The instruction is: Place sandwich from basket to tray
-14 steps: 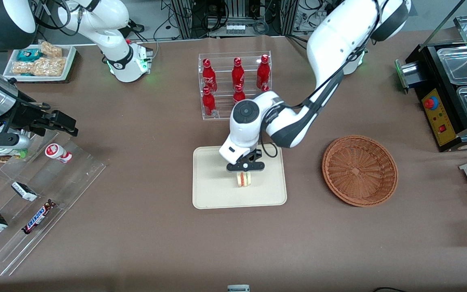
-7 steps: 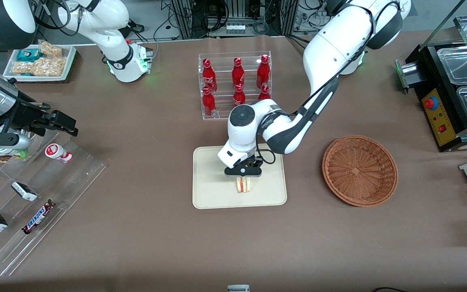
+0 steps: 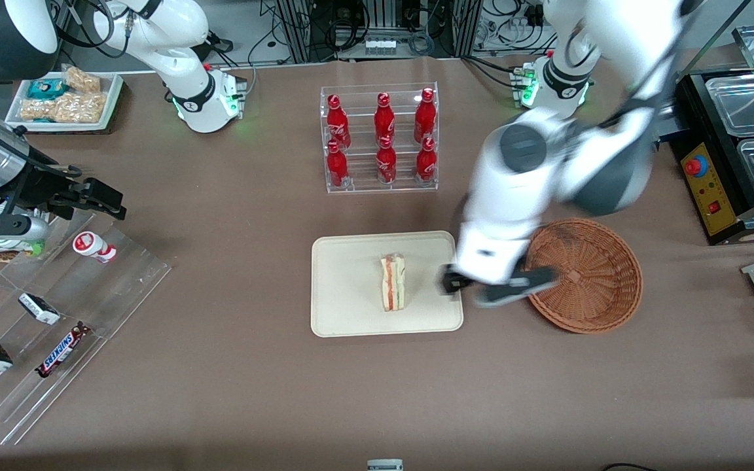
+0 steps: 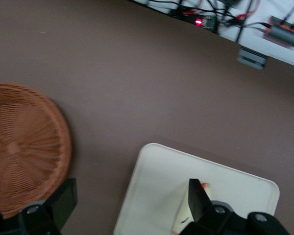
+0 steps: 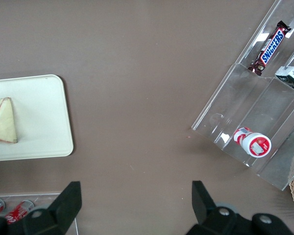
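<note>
The sandwich (image 3: 393, 282) lies on its side in the middle of the cream tray (image 3: 351, 314), with its orange-red and green filling facing up. Nothing is touching it. My left gripper (image 3: 496, 288) hangs well above the table, over the gap between the tray's edge and the wicker basket (image 3: 586, 275). It is open with nothing between its fingers. The left wrist view shows both dark fingers spread wide around the gripper (image 4: 131, 205). Below them are the basket (image 4: 19, 147), the tray (image 4: 157, 181) and a corner of the sandwich (image 4: 182, 218). The basket holds nothing.
A clear rack of red bottles (image 3: 380, 137) stands farther from the front camera than the tray. Stepped clear shelves with snack bars (image 3: 56, 327) lie toward the parked arm's end. A black machine with metal trays (image 3: 730, 150) stands at the working arm's end.
The gripper let go of the sandwich, which now lies flat on the tray. The arm rose and swung away toward the basket.
</note>
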Robot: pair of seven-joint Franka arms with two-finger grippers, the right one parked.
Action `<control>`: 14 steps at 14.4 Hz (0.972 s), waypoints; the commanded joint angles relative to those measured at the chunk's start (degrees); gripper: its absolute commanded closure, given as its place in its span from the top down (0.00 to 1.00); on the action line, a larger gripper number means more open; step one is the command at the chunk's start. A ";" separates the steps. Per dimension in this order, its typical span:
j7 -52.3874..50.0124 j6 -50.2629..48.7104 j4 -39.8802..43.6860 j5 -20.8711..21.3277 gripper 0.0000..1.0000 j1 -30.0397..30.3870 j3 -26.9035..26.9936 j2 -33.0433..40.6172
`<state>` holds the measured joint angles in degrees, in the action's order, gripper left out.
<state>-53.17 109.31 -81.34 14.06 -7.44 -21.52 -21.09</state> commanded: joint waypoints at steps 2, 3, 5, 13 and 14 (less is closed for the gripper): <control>12.78 -13.30 -6.28 -5.09 1.00 10.76 1.11 10.88; 16.83 -15.51 -7.77 -5.26 1.00 10.60 4.96 12.90; 28.14 -16.50 -14.25 -8.14 1.00 9.72 12.26 19.03; 53.52 -15.02 -21.41 -13.36 1.00 7.70 24.60 26.98; 53.17 -14.57 -21.06 -13.18 1.00 7.61 24.60 26.37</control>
<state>-0.90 93.02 -101.67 1.39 1.79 2.23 5.15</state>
